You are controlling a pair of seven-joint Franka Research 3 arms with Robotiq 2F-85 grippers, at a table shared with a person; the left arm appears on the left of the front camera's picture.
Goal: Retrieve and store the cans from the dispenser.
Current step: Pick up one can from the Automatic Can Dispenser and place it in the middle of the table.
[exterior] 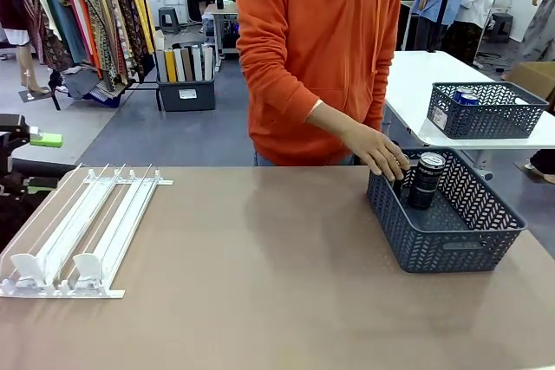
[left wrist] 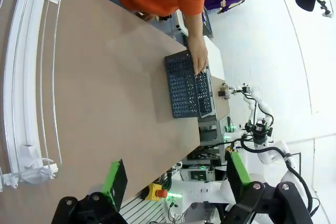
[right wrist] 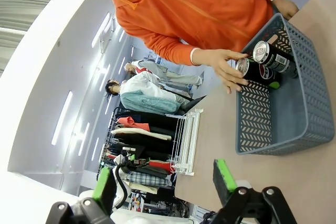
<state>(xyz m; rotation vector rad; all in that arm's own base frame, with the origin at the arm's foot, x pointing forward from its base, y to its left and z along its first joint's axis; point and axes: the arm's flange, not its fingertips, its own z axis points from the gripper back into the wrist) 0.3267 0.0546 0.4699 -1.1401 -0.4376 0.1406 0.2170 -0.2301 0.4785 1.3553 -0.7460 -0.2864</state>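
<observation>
Cans [exterior: 426, 180] stand upright in the grey mesh basket [exterior: 451, 244] on the tabletop's right, under the person's hand [exterior: 378, 152], well apart from the wide-open left pincer [left wrist: 173, 179] beside the bare dispenser [exterior: 82, 227]; right pincer [right wrist: 164, 179], also wide, is nearer.

Probably a robot lab (other robot arms behind).
</observation>
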